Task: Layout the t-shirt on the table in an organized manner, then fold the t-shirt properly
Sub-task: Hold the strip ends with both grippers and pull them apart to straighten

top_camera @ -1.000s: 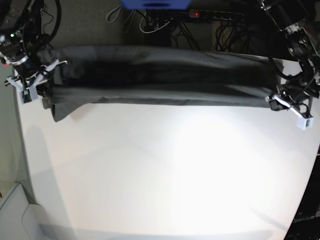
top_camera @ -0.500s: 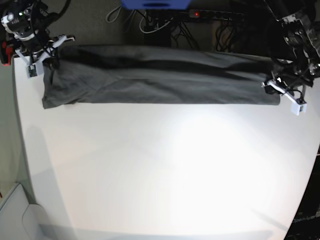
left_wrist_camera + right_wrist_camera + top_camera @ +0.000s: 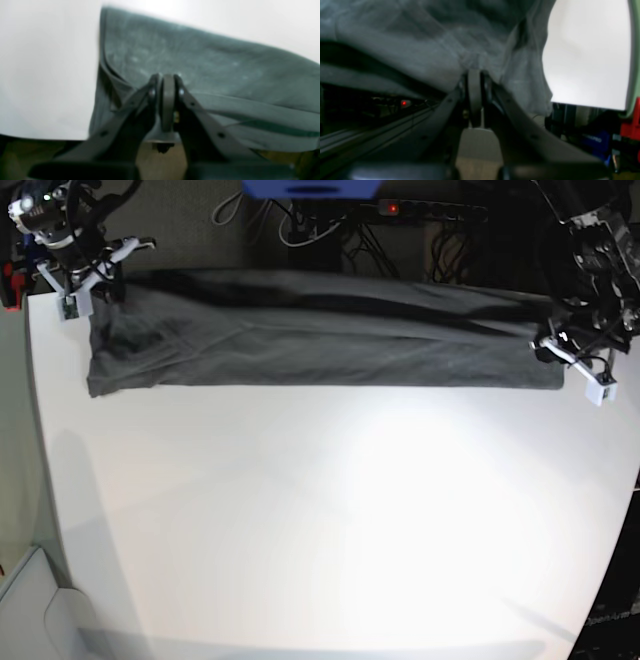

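Charcoal t-shirt (image 3: 320,335) stretched across the frame's top on the table (image 3: 330,520); left gripper (image 3: 568,356) and right gripper (image 3: 92,268) pinched its ends; wrist views blurred.

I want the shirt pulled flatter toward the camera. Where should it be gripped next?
Grip the t-shirt at its near hem corners, coming from each short end: it lies as a long band across the table, so its ends are the free edges.
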Motion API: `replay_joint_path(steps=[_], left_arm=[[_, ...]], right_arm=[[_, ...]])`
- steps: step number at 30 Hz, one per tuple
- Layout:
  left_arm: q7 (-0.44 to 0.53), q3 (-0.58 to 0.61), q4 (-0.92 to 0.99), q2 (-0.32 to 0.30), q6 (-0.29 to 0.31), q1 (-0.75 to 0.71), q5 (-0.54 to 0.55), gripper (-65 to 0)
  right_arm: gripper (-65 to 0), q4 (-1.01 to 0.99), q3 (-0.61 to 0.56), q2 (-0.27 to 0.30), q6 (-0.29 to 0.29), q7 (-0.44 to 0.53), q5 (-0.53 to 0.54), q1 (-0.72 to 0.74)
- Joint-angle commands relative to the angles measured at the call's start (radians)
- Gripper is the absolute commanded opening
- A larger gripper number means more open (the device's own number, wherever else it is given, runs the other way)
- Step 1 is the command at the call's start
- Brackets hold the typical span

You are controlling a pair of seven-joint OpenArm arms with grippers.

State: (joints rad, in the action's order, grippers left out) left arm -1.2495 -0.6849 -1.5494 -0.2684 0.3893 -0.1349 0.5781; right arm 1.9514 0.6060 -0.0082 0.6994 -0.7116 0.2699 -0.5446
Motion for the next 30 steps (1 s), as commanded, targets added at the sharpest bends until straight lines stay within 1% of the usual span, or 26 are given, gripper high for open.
replay_joint_path(steps=[1,6,8,10,12,15,20,23,27,30], left_arm=[[0.011,-0.008,-0.006,-0.019,0.0,0.01,0.01,-64.1],[0.011,-0.003,0.008,-0.019,0.0,0.01,0.01,-63.5],[0.009,-0.003,0.008,-0.019,0.0,0.01,0.01,-59.7],[0.009,-0.003,0.005,-0.019,0.0,0.01,0.01,-53.0],[0.004,-0.008,0.005,-0.019,0.0,0.01,0.01,-46.4],[0.009,-0.009,0.0,-0.019,0.0,-0.002,0.01,-40.0],[0.009,-0.009,-0.004,-0.019,0.0,-0.01,0.015,-33.8],[0.009,-0.011,-0.004,-0.019,0.001,-0.01,0.02,-30.1],[0.009,-0.011,-0.004,-0.019,0.001,-0.01,0.02,-21.9],[0.009,-0.011,-0.007,-0.019,0.003,-0.01,0.021,-18.4]], right_arm=[[-65.0,0.012,0.004,0.009,-0.001,0.02,0.013,-0.006],[-65.0,-0.019,0.004,0.007,-0.001,0.02,0.013,-0.006],[-65.0,-0.034,0.004,0.007,-0.001,0.02,0.013,-0.004],[-64.2,-0.048,0.004,0.007,-0.001,0.02,0.013,-0.006],[-61.0,-0.062,0.004,0.007,-0.001,0.02,0.013,-0.007],[-55.5,-0.076,0.004,0.007,-0.001,0.02,0.013,-0.007],[-45.6,-0.077,-0.018,0.007,-0.001,0.02,0.013,-0.007],[-41.5,-0.077,-0.022,0.011,-0.001,0.02,0.013,-0.007],[-38.4,-0.076,-0.013,0.011,-0.001,0.02,0.013,-0.009],[-38.0,-0.074,0.036,0.009,-0.001,0.02,0.013,-0.004]])
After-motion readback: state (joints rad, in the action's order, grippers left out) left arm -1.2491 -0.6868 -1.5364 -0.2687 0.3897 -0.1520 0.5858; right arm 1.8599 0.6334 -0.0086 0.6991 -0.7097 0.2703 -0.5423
